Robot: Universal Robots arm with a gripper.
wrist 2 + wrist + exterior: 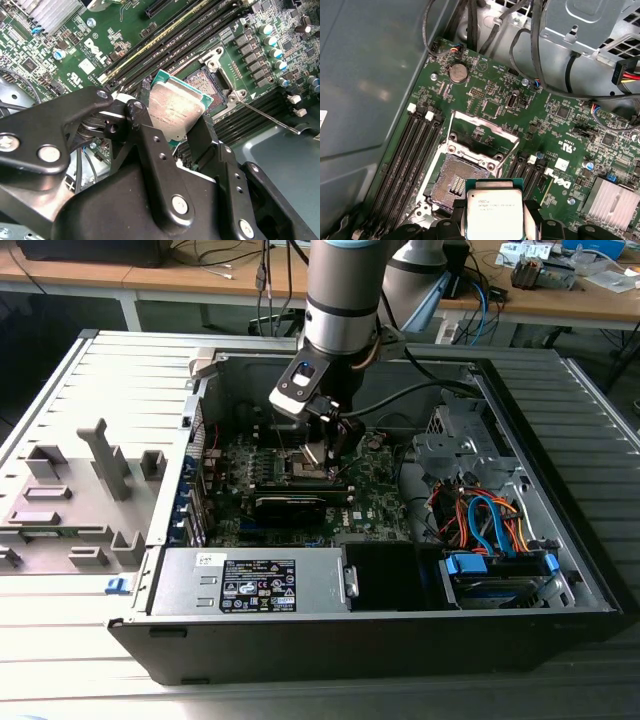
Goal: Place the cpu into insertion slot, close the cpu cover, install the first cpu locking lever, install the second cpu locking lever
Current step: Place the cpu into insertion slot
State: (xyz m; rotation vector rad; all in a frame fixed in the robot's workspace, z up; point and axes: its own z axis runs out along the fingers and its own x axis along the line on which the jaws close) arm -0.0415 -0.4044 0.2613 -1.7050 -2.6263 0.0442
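Note:
My gripper (318, 445) hangs inside the open computer case, shut on the cpu (175, 107), a flat square chip with a silvery top and green edge. Black fingers (145, 131) press on two opposite edges of the chip. In both wrist views the cpu (494, 210) is held tilted, a little above and to one side of the insertion slot (454, 184). The insertion slot (206, 82) is uncovered, its dark pin field showing. The cpu cover (485, 126), a thin silver frame, stands swung up at the slot's far edge. A thin metal lever (270, 116) juts out beside the slot.
Long black memory slots (407, 160) run beside the socket. A finned heat sink (612, 202) and cable bundles (535, 45) lie nearby. The case holds a power supply (255, 585) and drive bay (495, 570). A grey parts tray (70, 500) sits at the exterior view's left.

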